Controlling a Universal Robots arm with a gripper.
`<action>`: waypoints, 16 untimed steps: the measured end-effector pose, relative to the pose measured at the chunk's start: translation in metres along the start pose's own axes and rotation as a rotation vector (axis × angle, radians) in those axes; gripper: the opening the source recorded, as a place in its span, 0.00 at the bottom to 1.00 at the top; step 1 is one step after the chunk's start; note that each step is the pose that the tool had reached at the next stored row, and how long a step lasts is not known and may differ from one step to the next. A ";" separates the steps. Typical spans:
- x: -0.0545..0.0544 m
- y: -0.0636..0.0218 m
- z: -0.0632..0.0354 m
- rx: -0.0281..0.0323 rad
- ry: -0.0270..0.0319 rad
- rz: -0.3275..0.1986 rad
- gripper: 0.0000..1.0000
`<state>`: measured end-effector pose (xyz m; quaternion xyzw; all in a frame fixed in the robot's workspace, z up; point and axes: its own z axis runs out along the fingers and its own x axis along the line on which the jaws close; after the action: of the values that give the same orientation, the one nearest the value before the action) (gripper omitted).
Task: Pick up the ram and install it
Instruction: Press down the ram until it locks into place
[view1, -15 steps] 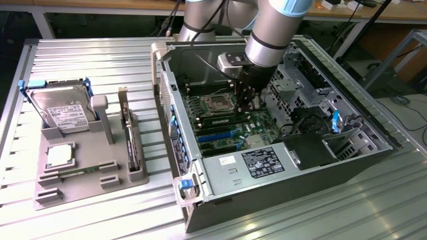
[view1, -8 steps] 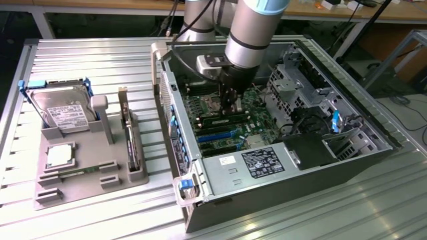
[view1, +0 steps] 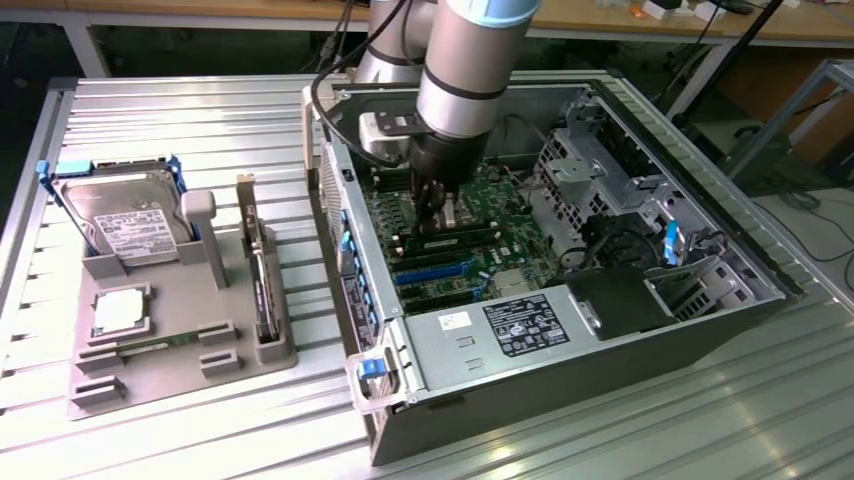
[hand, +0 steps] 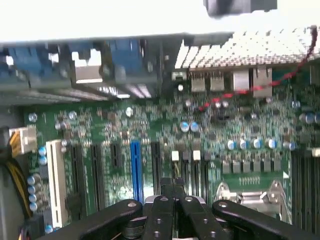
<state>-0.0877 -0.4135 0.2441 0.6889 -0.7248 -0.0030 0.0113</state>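
Open grey metal PC case (view1: 561, 330) w/ green motherboard (view1: 467, 235) lies on the slatted table. Black gripper (view1: 438, 205) is down inside, fingers pinched together, empty as far as visible. Thin green RAM stick (view1: 447, 240) sits just at 6 o'clock of the tips, lying in the slot area; full seating unclear. Long axis approx 9–3 o'clock, exterior view.

Hand (hand: 172, 192) tips & ram under it visible below arm; wrist-view motherboard (hand: 150, 130) blurred.
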 end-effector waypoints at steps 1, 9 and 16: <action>-0.001 0.0002 -0.0001 0.0001 0.0005 0.000 0.11; -0.004 0.0002 0.0087 0.0014 0.0008 0.000 0.11; -0.004 0.0002 0.0049 0.0023 -0.0004 0.000 0.11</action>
<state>-0.0877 -0.4094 0.2392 0.6889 -0.7248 -0.0023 0.0104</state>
